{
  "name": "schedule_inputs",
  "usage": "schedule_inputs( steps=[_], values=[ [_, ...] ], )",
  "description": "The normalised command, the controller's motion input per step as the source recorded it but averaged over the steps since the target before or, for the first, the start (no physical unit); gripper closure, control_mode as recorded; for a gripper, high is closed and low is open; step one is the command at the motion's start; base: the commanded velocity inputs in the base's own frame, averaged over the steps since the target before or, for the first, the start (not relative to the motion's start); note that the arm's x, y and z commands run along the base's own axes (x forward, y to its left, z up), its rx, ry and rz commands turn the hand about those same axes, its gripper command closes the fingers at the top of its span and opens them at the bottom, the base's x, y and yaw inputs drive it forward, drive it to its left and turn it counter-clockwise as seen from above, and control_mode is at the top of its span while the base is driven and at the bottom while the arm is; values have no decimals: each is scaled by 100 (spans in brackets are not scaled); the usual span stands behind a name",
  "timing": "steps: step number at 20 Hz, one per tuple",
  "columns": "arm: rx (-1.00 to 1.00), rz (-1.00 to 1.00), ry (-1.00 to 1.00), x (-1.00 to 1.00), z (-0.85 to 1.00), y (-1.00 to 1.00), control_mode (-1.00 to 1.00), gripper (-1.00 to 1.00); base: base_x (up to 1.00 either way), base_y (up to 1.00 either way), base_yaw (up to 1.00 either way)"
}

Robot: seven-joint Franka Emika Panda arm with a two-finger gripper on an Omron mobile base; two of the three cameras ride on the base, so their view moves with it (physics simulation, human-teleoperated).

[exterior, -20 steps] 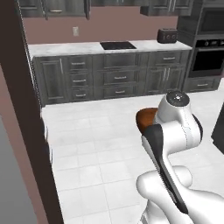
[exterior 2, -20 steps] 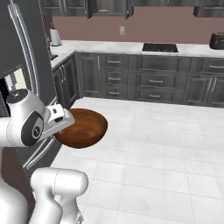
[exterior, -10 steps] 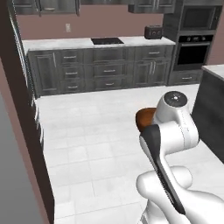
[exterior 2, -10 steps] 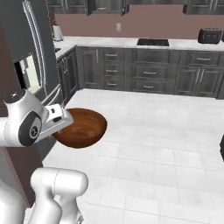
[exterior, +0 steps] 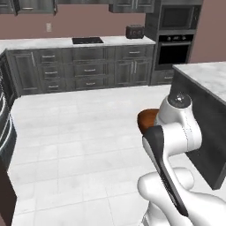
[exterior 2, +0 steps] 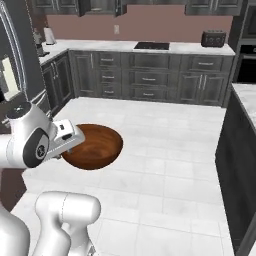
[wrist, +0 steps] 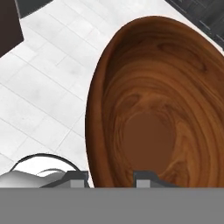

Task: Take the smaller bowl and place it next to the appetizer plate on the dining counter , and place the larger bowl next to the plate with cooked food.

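Note:
The larger bowl [exterior 2: 97,147], deep and glossy reddish-brown, hangs in the air over the tiled floor with my gripper [exterior 2: 76,142] shut on its near rim. In the hand view the larger bowl [wrist: 162,109] is empty, and my gripper [wrist: 109,177] has one fingertip inside the rim and one outside. From the left base view a sliver of the larger bowl [exterior: 145,120] peeks out from behind my arm. The dining counter [exterior: 207,73] with its marble top stands to the right, and the dining counter [exterior 2: 245,95] edges into the right base view. The smaller bowl and both plates are out of view.
Along the far wall runs a marble counter with a cooktop [exterior: 87,40] and a toaster [exterior: 134,32]. A wall oven [exterior: 175,48] stands to its right. The refrigerator [exterior 2: 15,60] is at the left. White floor tiles [exterior: 79,132] lie between me and the cabinets.
The whole scene has slid left as the base turns right, bringing the dining counter into view. The bowl stays held in the same place relative to the arm.

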Motion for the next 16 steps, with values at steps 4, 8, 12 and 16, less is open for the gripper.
schedule_inputs(
  steps=[4,8,12,16],
  values=[
    [0,0,0,0,0,0,100,100,-54,-100,0],
    [0,0,0,0,0,0,100,100,-48,-100,0],
    [0,0,0,0,0,0,100,100,-27,-100,0],
    [0,0,0,0,0,0,100,100,-4,-100,1]
  ],
)
